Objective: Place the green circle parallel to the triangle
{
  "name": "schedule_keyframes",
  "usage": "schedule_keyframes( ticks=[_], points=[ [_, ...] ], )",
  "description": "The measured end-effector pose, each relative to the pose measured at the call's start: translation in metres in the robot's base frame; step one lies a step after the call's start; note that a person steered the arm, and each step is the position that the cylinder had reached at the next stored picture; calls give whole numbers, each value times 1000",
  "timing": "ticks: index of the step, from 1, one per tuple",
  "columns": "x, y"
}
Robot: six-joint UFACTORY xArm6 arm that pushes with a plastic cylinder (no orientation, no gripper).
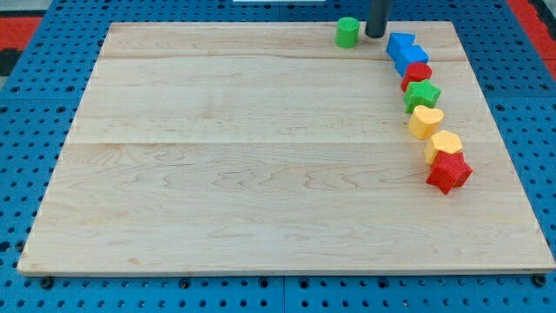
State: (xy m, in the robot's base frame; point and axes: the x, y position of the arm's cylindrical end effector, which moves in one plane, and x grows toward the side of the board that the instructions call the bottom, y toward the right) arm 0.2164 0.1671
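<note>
The green circle point(347, 32), a short cylinder, stands near the top edge of the wooden board point(261, 174). My tip point(374, 36) is just to its right, a small gap apart. Right of the tip lies a blue triangle-like block point(399, 42), touching a blue block point(410, 59). These start a curved line of blocks running down the right side.
Below the blue blocks the line continues with a red block point(417, 75), a green star point(422, 95), a yellow heart point(426, 122), a yellow hexagon point(444, 145) and a red star point(448, 171). Blue pegboard surrounds the board.
</note>
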Motion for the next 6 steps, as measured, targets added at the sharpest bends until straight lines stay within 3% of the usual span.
schedule_keyframes(
  ticks=[1, 2, 3, 4, 5, 6],
  points=[
    [-20, -10],
    [-22, -60],
    [2, -72],
    [-6, -23],
    [-20, 72],
    [15, 102]
  ],
)
